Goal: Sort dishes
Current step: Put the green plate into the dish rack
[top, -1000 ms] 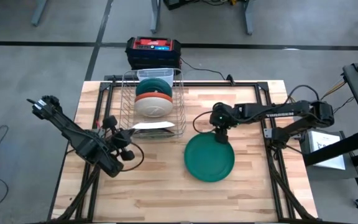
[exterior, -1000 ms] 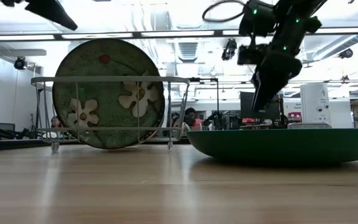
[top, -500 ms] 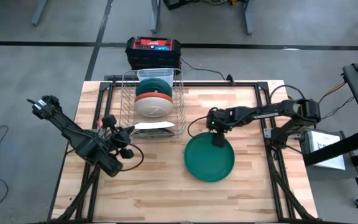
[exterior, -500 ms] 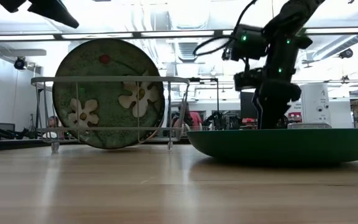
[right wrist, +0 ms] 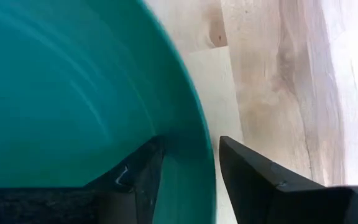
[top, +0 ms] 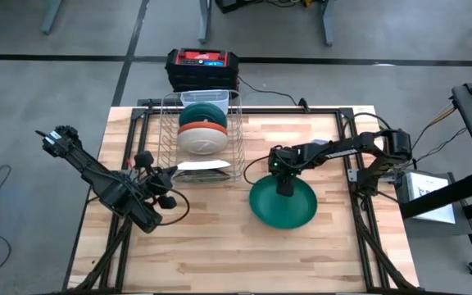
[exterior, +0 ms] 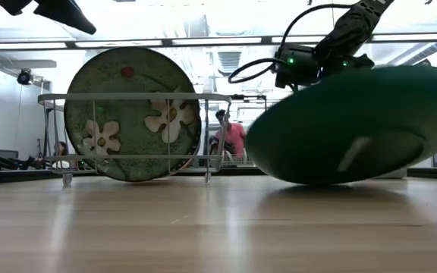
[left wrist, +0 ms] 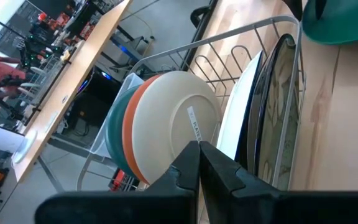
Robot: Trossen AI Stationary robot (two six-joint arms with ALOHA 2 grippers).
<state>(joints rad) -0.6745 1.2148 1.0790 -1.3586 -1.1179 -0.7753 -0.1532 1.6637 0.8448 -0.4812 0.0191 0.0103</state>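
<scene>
A dark teal-green plate [top: 283, 205] stands tilted on the table right of centre and fills the right of the low view [exterior: 355, 129]. My right gripper [top: 279, 177] is at its far rim, pointing steeply down. A silver wire rack [top: 201, 135] at the far centre holds teal, orange and white dishes [left wrist: 166, 124] on edge. A flowered green plate [exterior: 131, 114] stands at its near end. My left gripper [left wrist: 199, 149] hovers shut and empty above the table, just left of the rack's near end [top: 169, 175]. My right gripper has the plate's far rim [right wrist: 201, 155] between its two fingers, one finger [right wrist: 135, 180] inside the plate and the other [right wrist: 253, 174] outside. The fingers come from above, slanting down. The plate is tilted, its lowest part [exterior: 317, 180] on the table.
A red and black box [top: 202, 68] sits behind the rack beyond the table's far edge. Black frame rails [top: 359, 197] run along the table's left and right sides. Bare wood lies near and left of the plate. A person [exterior: 234, 136] shows in the room behind.
My right gripper has come down onto the green plate's far rim but has not closed on it. The plate, which lay flat, now stands tipped; its outline from above has shrunk.
</scene>
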